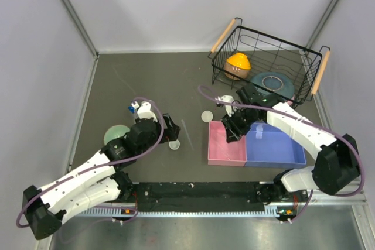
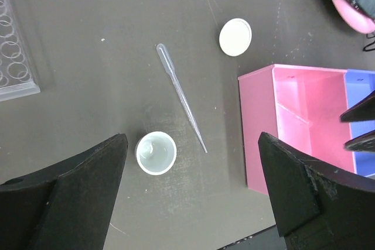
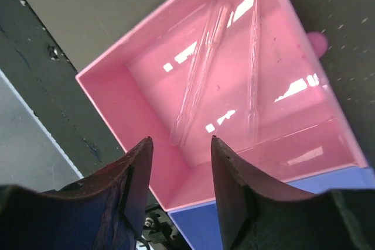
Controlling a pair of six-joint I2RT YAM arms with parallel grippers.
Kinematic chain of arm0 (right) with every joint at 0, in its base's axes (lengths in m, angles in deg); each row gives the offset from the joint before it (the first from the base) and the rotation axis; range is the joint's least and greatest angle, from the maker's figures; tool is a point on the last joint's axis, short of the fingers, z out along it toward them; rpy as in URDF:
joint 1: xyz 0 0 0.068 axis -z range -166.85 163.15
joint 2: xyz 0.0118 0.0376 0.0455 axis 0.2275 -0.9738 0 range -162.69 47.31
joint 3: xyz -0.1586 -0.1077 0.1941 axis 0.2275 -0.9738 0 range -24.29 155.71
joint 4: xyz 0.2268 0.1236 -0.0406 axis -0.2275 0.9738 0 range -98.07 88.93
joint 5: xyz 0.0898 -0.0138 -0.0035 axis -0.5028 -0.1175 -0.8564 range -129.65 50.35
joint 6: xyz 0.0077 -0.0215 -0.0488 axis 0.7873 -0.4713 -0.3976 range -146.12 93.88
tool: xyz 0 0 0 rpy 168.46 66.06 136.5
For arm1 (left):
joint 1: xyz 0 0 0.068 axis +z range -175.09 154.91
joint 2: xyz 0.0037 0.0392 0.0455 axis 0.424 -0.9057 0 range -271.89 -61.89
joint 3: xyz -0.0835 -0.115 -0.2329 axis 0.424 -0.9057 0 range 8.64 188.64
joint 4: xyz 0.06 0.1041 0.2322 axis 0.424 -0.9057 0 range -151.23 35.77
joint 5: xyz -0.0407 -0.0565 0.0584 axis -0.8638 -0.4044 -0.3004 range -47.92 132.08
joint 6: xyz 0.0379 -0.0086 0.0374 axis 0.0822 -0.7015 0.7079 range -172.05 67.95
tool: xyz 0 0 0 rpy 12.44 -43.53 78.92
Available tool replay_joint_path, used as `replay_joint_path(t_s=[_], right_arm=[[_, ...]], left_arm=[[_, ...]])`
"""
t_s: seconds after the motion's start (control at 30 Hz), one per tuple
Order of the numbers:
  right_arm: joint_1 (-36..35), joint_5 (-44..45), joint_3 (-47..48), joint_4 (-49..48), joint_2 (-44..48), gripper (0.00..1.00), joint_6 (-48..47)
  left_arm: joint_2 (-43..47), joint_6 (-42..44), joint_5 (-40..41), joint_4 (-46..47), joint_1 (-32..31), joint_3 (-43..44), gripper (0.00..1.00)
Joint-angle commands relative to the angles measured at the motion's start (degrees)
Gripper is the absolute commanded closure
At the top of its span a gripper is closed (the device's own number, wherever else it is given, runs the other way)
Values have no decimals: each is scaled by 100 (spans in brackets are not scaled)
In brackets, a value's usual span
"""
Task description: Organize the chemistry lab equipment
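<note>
Black fingers of the right gripper (image 3: pixel 181 168) are seen parted, with nothing between them, hanging directly above the pink bin (image 3: pixel 146 127). Three clear pipettes are found lying on that bin's floor, roughly side by side: a bulbed pipette (image 3: pixel 198 80) and a slimmer pipette (image 3: pixel 253 62), close together, though contact between them cannot be judged, and a third pipette apart from them. A blue bin (image 3: pixel 193 229) is joined to one side of the pink bin.

On the pink bin's other side, the left gripper (image 2: pixel 193 197) is held over the dark table (image 2: pixel 88 4) with its fingers spread wide and nothing gripped. Between those fingers in the wrist view, a small white dish (image 2: pixel 156 153) is seen standing upright on the table, near the pink bin but apart from it. A loose pipette (image 2: pixel 180 96) is laid flat on the table, its thin tip just beside that dish and pointing towards the pink bin, its bulb end angled away. A flat white dish (image 2: pixel 235 37) is placed just beyond the pink bin's far corner, not touching it. A clear tube rack (image 2: pixel 14 51) is seen well apart from the pink bin, past the loose pipette.

Behind the pink bin a black wire basket (image 1: pixel 266 42) is set, with an orange bowl (image 1: pixel 238 65) and a teal plate (image 1: pixel 272 81) inside. A pale green bowl (image 1: pixel 115 134) is seen well apart from the pink bin, beyond the left arm.
</note>
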Motion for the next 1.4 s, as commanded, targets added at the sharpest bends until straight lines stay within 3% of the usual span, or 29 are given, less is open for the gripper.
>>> replay_joint_path(t_s=[0.0, 0.17, 0.53, 1.03, 1.37], right_arm=[[232, -681, 731, 470, 158, 54, -903], [619, -1437, 908, 743, 351, 48, -1433], [1094, -1886, 645, 638, 852, 33, -1741], [1472, -2229, 583, -21, 632, 25, -1821], [1955, -2563, -146, -469, 1001, 23, -1768]], left_arm=[[-416, -94, -356, 357, 92, 124, 1], [-1109, -94, -656, 278, 250, 519, 1], [-2138, -121, -972, -117, 418, 1134, 1], [-3219, -226, -1368, -478, 418, 1741, 1], [-4196, -367, -1746, -1058, 418, 2462, 1]])
